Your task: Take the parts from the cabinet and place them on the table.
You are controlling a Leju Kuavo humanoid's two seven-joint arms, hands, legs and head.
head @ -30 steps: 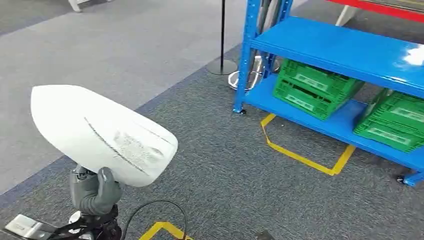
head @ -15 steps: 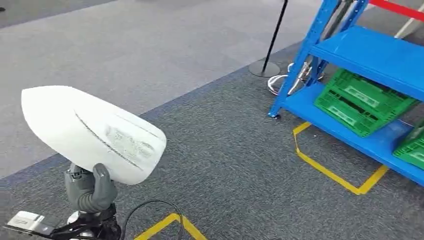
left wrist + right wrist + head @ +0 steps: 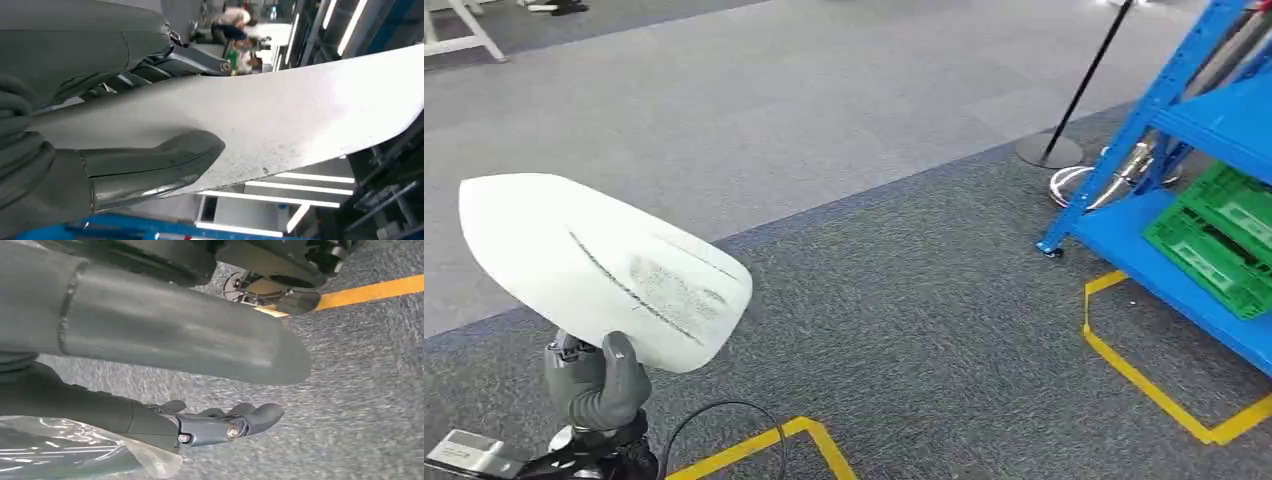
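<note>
A Kuavo humanoid carries a white moulded shell part [image 3: 604, 265] across a workshop floor, its left hand [image 3: 596, 385] gripping the part's lower edge from beneath, thumb pressed to the near face and fingers [image 3: 150, 67] behind the part. The part rides tilted, pointed end away from the hand, well clear of the carpet. The right hand [image 3: 165, 345] hangs low over the grey carpet, holding nothing, thumb and dark fingers [image 3: 240, 422] stretched out and apart.

The step in hand appears to be the carry: the part is out of the blue cabinet [image 3: 1194, 170], which stands off to the robot's right with green crates [image 3: 1214, 240] on its lower shelf. No table is in sight, so the next move likely calls for walking until one comes into view, then setting the part down level.

A black stanchion [image 3: 1074, 100] stands beside the cabinet's corner post, and yellow floor tape [image 3: 1139, 375] marks bays on the carpet. A black cable [image 3: 724, 415] loops near the left wrist, a possible snag.
</note>
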